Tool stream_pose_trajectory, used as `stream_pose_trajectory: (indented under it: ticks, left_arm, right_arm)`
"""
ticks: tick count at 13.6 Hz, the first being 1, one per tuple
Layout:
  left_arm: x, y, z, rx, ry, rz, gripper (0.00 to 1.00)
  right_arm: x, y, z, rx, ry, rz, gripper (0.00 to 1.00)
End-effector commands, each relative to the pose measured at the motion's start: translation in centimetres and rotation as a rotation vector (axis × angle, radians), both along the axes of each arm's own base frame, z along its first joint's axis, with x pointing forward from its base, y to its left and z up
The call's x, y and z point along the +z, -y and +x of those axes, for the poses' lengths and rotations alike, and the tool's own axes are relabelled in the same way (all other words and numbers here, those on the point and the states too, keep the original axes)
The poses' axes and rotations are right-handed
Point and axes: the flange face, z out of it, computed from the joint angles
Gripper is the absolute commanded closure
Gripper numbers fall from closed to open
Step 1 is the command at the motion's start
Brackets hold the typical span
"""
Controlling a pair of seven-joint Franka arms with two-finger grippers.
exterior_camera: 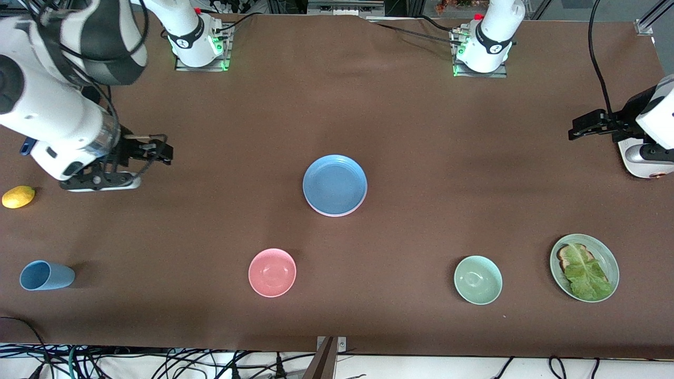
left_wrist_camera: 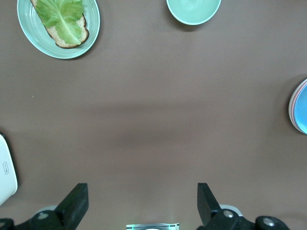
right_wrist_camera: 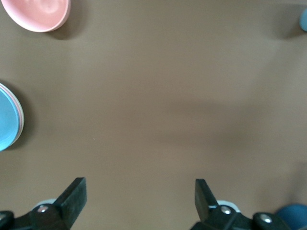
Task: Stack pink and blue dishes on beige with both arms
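A blue plate [exterior_camera: 335, 184] is sitting at the middle of the brown tabletop [exterior_camera: 421, 131], on top of a stack. A thin pink rim [exterior_camera: 337, 214] is peeking out beneath its edge nearest the front camera, so the pink plate is lying directly under it. The beige plate is probably at the bottom, but it is too hidden to be sure. In the left wrist view the stack's edge [left_wrist_camera: 298, 106] is showing blue over pink, with a paler line at the outside.

The right pincer [exterior_camera: 158, 150] is hanging over bare tabletop toward the right arm's end, well apart from the stack, its fingers [right_wrist_camera: 72, 194] standing spread with nothing between them. The left pincer [exterior_camera: 584, 128] is hovering over the left arm's end of the tabletop, also well apart from the stack, fingers [left_wrist_camera: 76, 201] spread wide and holding nothing. The left arm is waiting while the right arm is moving.

Nearer to the front camera than the stack, a pink bowl [exterior_camera: 272, 272] is resting toward the right arm's end and a pale green bowl [exterior_camera: 478, 279] toward the left arm's end. Beside the green bowl, closer to the left arm's end, a green plate [exterior_camera: 608, 252] is carrying toast with lettuce [exterior_camera: 584, 271]. A blue cup [exterior_camera: 46, 275] is lying on its side near the right arm's end, and a lemon [exterior_camera: 18, 196] is sitting farther from the camera than the cup.
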Motion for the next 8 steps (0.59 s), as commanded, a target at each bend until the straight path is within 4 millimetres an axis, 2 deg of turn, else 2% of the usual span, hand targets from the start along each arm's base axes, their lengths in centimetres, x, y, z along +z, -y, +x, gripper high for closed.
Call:
stream_pose_trajectory:
  ticks: [1, 3, 4, 6, 8]
  left_arm:
    - [0.5, -0.1, 0.4, -0.021, 0.008, -0.004, 0.00]
    - [0.5, -0.1, 0.4, -0.021, 0.008, -0.004, 0.00]
    - [0.5, -0.1, 0.4, -0.021, 0.008, -0.004, 0.00]
    - [0.5, -0.1, 0.4, -0.021, 0.008, -0.002, 0.00]
    - [0.5, -0.1, 0.4, -0.021, 0.008, -0.004, 0.00]
  right_arm:
    - [2.1, 5.6, 1.2, -0.037, 0.021, 0.040, 0.00]
    - [6.1, 10.2, -1.3, -0.080, 0.048, 0.086, 0.00]
    - [7.0, 11.5, -2.8, -0.094, 0.026, 0.090, 0.00]
    - [7.4, 13.0, -6.4, -0.128, -0.039, 0.089, 0.00]
    - [7.0, 12.9, -9.2, -0.125, 0.047, 0.067, 0.00]
